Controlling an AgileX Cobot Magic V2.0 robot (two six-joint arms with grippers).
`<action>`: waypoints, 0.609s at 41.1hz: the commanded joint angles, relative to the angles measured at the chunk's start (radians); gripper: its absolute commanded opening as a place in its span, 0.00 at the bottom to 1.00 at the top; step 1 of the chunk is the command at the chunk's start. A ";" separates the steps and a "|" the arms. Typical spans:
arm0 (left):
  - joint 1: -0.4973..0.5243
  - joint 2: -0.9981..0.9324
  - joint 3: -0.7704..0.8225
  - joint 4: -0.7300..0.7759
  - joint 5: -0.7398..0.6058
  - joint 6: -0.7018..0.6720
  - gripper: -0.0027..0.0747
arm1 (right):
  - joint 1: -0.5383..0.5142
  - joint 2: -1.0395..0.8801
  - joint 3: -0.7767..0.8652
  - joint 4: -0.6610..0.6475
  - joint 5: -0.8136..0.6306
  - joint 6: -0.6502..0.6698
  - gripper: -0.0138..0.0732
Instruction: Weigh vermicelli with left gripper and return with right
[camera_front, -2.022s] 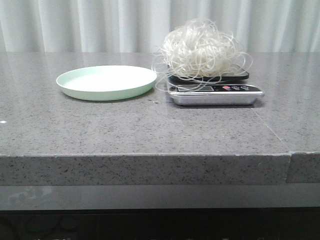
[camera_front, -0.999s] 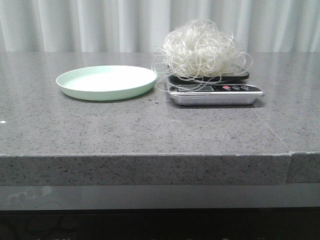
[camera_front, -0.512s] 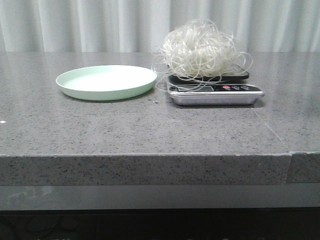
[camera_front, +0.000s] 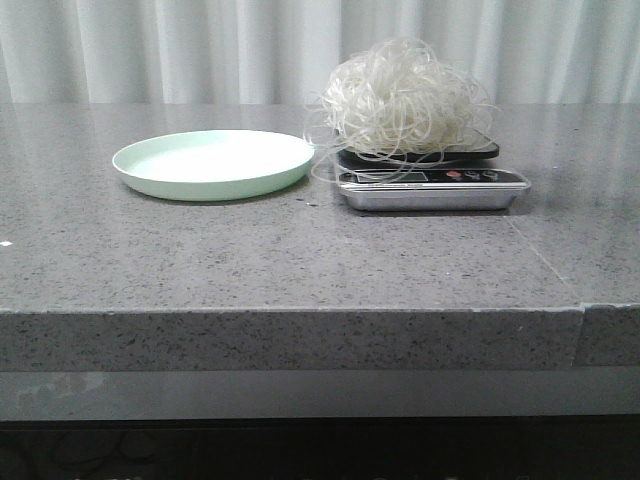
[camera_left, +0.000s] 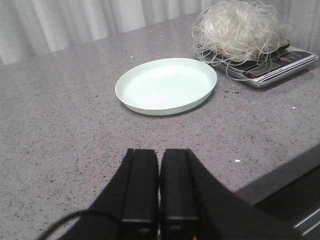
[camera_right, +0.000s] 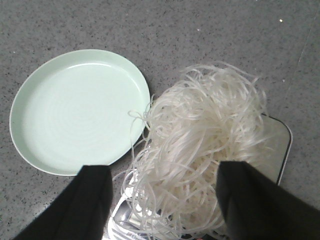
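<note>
Vermicelli: a tangled nest of pale, translucent white vermicelli strands (camera_front: 402, 98) sits piled on the platform of the scale, with loose loops hanging over its edges and over the display side; some strands reach toward the plate
Scale: a flat rectangular kitchen scale with a black weighing top and a silver front panel (camera_front: 432, 187) rests on the table just right of the plate in the front view; the panel carries a small display and round buttons, one of them red; the reading is too small to make out
Plate: a shallow round pale-green plate (camera_front: 213, 163) lies flat on the table with nothing in it, just beside the scale
Table: a grey speckled stone table top (camera_front: 300, 260) bears both things; pale pleated curtains hang behind it
Left gripper: the black left gripper (camera_left: 159, 187) has its two fingers pressed together with nothing between them, low over the near part of the table, well apart from the plate
Right gripper: the black right gripper (camera_right: 165, 200) is spread wide, directly above the vermicelli, its fingers either side of the pile, gripping nothing
</note>
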 joint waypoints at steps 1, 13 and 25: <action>0.001 0.010 -0.028 0.005 -0.056 -0.002 0.21 | -0.001 0.004 -0.082 0.002 -0.005 -0.014 0.80; 0.001 0.010 -0.028 0.007 -0.015 -0.002 0.21 | -0.001 0.153 -0.199 -0.017 0.125 -0.022 0.80; 0.001 0.010 -0.028 0.007 -0.015 -0.002 0.21 | -0.001 0.252 -0.213 -0.047 0.201 -0.022 0.80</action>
